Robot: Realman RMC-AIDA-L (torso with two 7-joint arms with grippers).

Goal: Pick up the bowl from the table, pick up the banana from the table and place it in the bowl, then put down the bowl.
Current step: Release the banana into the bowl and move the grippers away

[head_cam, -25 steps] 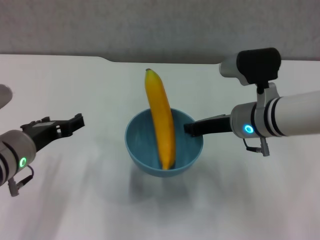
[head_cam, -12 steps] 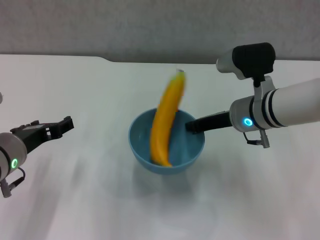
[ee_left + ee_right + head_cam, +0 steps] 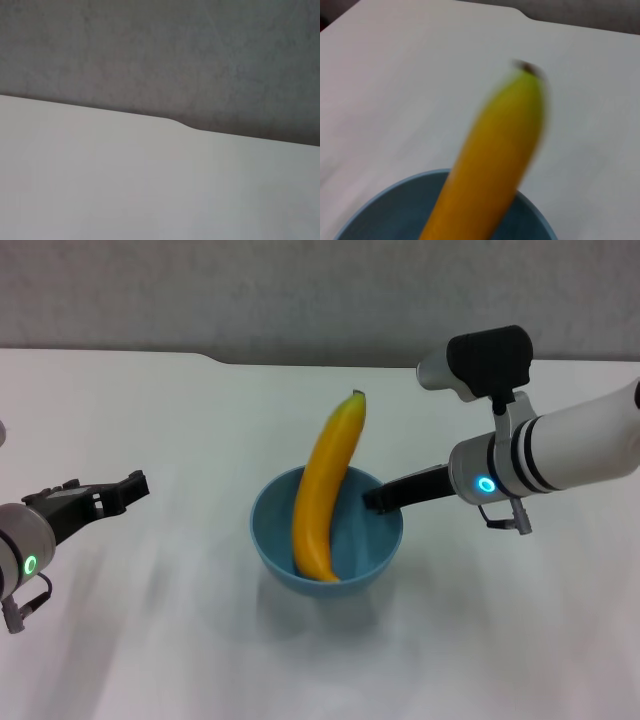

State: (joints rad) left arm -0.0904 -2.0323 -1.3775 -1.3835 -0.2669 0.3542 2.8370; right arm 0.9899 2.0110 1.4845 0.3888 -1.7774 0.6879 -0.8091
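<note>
The light-blue bowl point(image 3: 372, 548) is at the middle of the white table point(image 3: 150, 400). The yellow banana point(image 3: 325, 480) stands tilted in it, lower end on the bowl's floor, stem tip up and leaning over the far rim. My right gripper point(image 3: 372, 499) is shut on the bowl's right rim. I cannot tell whether the bowl touches the table. The right wrist view shows the banana point(image 3: 495, 160) rising out of the bowl point(image 3: 380, 220). My left gripper point(image 3: 135, 485) is open and empty, well to the left of the bowl.
The table's far edge has a shallow notch point(image 3: 215, 360), also in the left wrist view point(image 3: 182, 124). A grey wall point(image 3: 300, 290) lies behind it. White tabletop point(image 3: 100, 175) surrounds the bowl on all sides.
The banana's stem tip has swung from the left to the right inside the bowl. My left gripper has drawn back to the left. The bowl and right gripper shifted slightly.
</note>
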